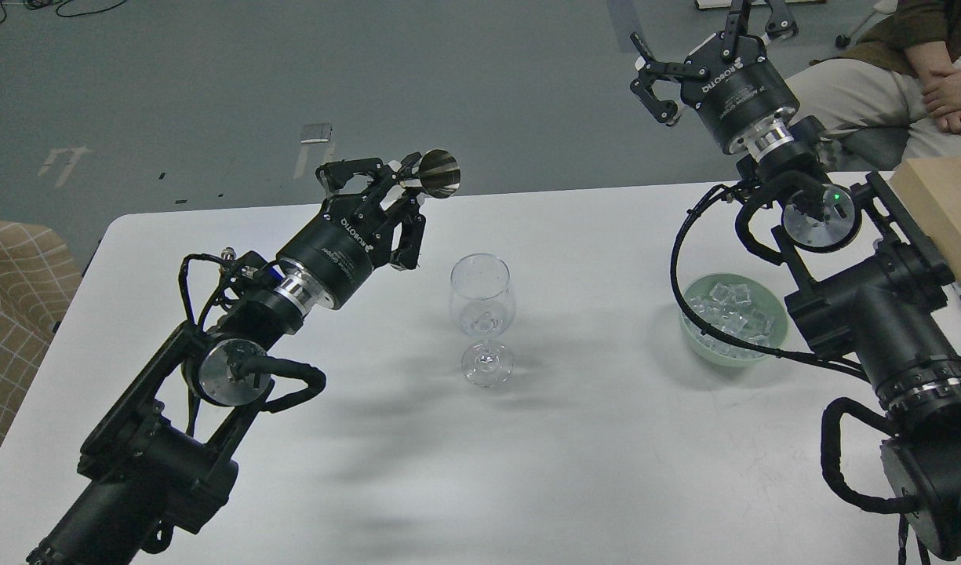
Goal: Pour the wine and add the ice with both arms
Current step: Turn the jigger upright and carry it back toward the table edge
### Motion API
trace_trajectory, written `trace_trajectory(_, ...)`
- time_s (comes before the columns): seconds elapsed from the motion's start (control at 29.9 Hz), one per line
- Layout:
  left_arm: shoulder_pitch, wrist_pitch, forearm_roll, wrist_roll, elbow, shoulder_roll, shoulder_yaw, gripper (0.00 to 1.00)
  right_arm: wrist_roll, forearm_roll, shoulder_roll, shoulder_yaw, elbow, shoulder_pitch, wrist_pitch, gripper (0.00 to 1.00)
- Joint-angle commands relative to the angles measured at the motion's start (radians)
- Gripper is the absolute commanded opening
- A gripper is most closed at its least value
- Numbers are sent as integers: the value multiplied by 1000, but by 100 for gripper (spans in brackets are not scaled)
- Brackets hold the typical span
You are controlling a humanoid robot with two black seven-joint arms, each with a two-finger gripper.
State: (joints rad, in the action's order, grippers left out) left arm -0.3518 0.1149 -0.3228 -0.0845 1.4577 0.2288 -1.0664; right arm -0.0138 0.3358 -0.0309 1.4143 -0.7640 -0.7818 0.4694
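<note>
A clear stemmed wine glass [482, 318] stands upright near the middle of the white table [590, 471], its round foot flat on the surface. Something clear sits in the bottom of its bowl, but whether that is liquid, cubes or both cannot be told. To the right of the glass and well apart from it, a shallow pale green bowl [696, 333] holds many small clear ice cubes [735, 310]; a black cable loop from the right arm passes in front of its left rim.

To the left of the glass and beyond it, the left black two-finger gripper [405, 184] is clenched around the narrow end of a small shiny metal cone-shaped cup [438, 173]. The cup is held on its side above the table's far edge, with its open mouth facing the viewer and slightly right. It is raised and apart from the glass.

The right black two-finger gripper [711, 39] is lifted high at the far right, beyond the table's far edge and well above the green bowl. Its fingers are spread wide with nothing between them.

At the right edge a light wooden block [947, 208] rests on the table, and beyond it a seated person's folded hands [951, 94] show.
</note>
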Motion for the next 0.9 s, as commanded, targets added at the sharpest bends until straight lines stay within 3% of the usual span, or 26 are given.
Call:
trace_trajectory(0.0,-1,-53,82,12,0,-6,-7,0,0,0,-1,0,0,1,0,100)
trace_trajectory(0.43,17,-142,142,11,-4,-28,-124,0,0,0,0,0,0,2,0,100)
trace_trajectory(0.87,50,-170,180,6,-80,-45,-300,0,0,0,2,0,0,1,0,100)
